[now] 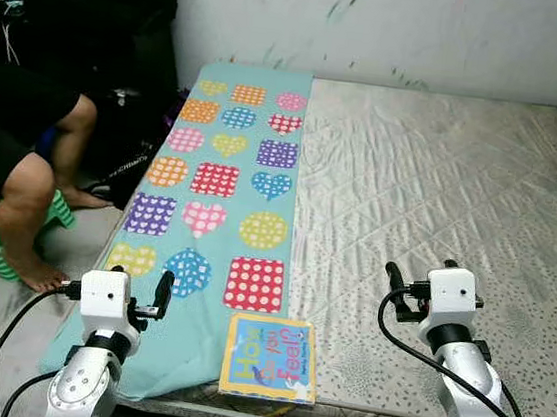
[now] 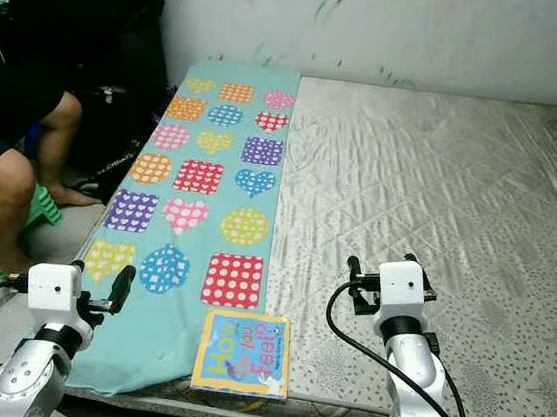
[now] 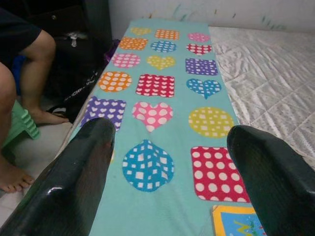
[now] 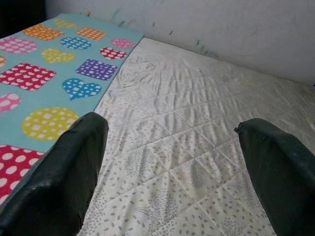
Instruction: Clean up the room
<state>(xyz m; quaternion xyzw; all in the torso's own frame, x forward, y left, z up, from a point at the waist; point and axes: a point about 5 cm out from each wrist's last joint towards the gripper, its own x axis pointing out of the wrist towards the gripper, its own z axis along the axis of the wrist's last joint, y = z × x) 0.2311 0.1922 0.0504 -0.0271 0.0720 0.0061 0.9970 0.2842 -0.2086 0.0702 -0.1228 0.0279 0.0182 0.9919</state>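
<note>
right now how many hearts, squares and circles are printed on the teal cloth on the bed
hearts: 6
squares: 6
circles: 6
total: 18 shapes on the teal cloth

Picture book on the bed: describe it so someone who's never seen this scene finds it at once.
Start at the grey quilted mattress, then follow the long teal blanket with dotted hearts, circles and squares along its left side down to the near edge. The picture book lies flat there, at the blanket's near right corner. It is a loose item on the bed: square, yellow-bordered, blue cover with large lettering.
</note>
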